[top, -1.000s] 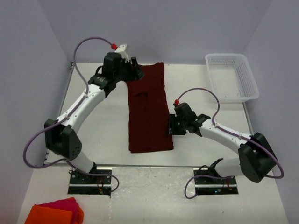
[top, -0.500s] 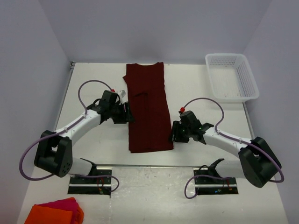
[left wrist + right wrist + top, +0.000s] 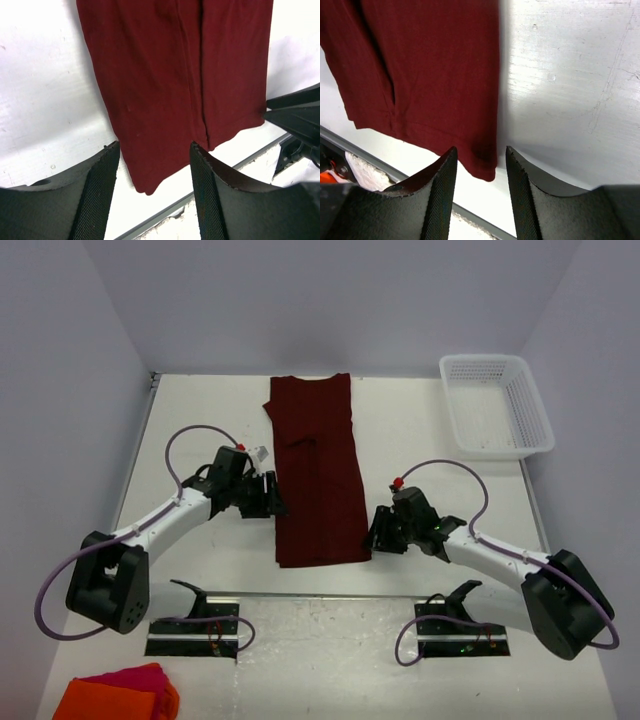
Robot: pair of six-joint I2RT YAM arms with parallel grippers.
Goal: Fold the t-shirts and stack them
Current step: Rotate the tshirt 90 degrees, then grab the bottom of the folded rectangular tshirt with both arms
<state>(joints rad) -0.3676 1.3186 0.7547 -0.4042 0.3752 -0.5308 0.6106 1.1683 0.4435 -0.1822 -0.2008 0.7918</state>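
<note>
Maroon soft-fabric t-shirt, a long narrow strip, lies on the white table between the arms. Left tool and right tool gape empty beside its near corners. Best to pinch both corners evenly through all layers, then carry them far.

The dark maroon t-shirt is lying flat, folded into a long narrow strip, left of the white basket.

Plain dark maroon t-shirt, white basket, orange and pink cloths.
</note>
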